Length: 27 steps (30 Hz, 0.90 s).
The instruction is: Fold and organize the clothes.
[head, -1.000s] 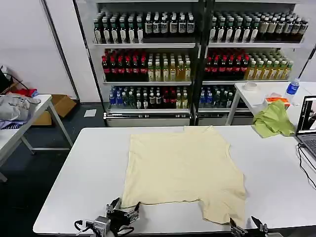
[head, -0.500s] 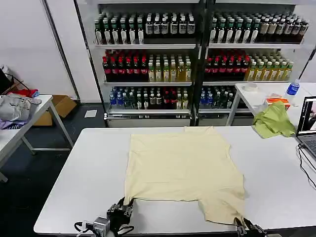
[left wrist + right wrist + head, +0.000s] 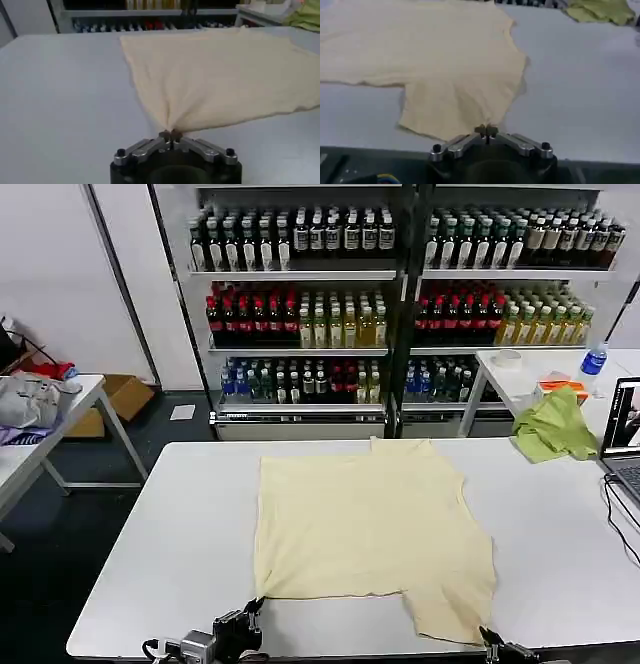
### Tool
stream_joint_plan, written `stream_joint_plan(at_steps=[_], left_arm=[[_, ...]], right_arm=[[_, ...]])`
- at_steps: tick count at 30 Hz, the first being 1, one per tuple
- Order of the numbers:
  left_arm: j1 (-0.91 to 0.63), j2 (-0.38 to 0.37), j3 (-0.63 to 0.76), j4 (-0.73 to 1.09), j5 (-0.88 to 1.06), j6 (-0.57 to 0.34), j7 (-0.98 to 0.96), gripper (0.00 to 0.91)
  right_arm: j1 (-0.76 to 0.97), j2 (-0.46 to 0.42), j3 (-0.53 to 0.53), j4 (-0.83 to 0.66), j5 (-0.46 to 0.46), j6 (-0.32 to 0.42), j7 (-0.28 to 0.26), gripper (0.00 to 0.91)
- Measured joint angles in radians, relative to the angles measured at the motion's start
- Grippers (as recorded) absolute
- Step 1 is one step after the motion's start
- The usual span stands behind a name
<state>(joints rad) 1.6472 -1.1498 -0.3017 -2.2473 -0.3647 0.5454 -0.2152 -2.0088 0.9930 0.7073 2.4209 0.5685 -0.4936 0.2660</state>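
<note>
The pale cream-yellow T-shirt lies flat on the white table, unfolded, with a sleeve flap reaching toward the near edge at the right. My left gripper is at the shirt's near-left corner, shut on the cloth, which puckers up into its fingertips. At the table's near edge my right gripper is shut on the edge of the sleeve flap.
A lime-green cloth lies on the far right table beside a laptop and a cable. A grey garment rests on the left side table. Drink shelves stand behind.
Both grippers closed on the shirt's near edge and drew back toward the table's near edge; the cloth's near-left corner is now pulled taut.
</note>
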Motion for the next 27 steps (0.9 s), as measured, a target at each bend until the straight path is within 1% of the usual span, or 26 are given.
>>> stream_joint_plan(at_steps=[6,13,18,27], left_arm=[[0.046,0.012,-0.038,-0.083,0.001,-0.002,0.006,0.01],[0.073,0.026,-0.077,-0.155,-0.001,-0.007,0.017,0.01],[0.064,0.04,-0.1,-0.167,-0.01,-0.01,0.023,0.01],[0.007,0.075,-0.097,-0.131,-0.031,-0.018,0.037,0.01]], right_arm=[[-0.011,-0.004,0.03,0.049,0.003,0.033,-0.005,0.0],[0.031,-0.028,0.048,0.055,0.025,0.076,0.0,0.0],[0.093,-0.051,0.047,0.024,0.05,0.094,-0.001,0.0],[0.263,-0.109,0.011,-0.077,0.106,0.098,0.006,0.0]])
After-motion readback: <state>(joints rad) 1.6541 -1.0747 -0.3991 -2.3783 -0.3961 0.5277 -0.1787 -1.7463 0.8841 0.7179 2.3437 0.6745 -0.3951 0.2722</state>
